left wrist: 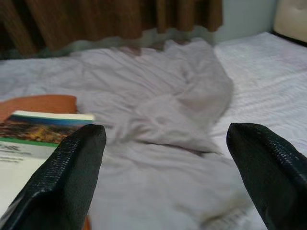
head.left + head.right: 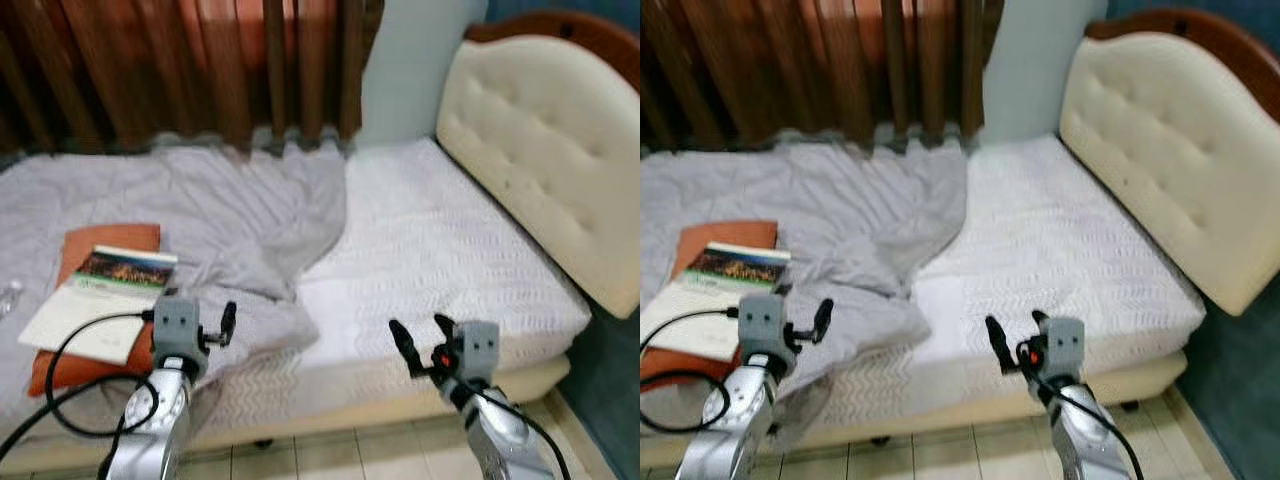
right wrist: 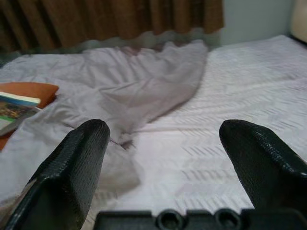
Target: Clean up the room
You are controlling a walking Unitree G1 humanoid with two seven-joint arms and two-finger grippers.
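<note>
A crumpled grey blanket (image 2: 235,215) covers the left half of the bed, over a white mattress cover (image 2: 440,250). At the left, an orange pillow (image 2: 112,238) lies on the blanket with a book (image 2: 105,295) on top of it. A clear plastic bottle (image 2: 9,297) shows at the far left edge. My left gripper (image 2: 215,325) hovers open at the bed's near edge, just right of the book, with nothing between its fingers (image 1: 72,167). My right gripper (image 2: 420,335) is open above the bed's front edge over bare mattress, its fingers (image 3: 76,163) wide apart.
A cream padded headboard (image 2: 540,140) rises at the right end of the bed. Brown curtains (image 2: 200,60) hang behind it. Tiled floor (image 2: 330,455) runs along the front of the bed. A black cable (image 2: 60,375) loops off my left arm.
</note>
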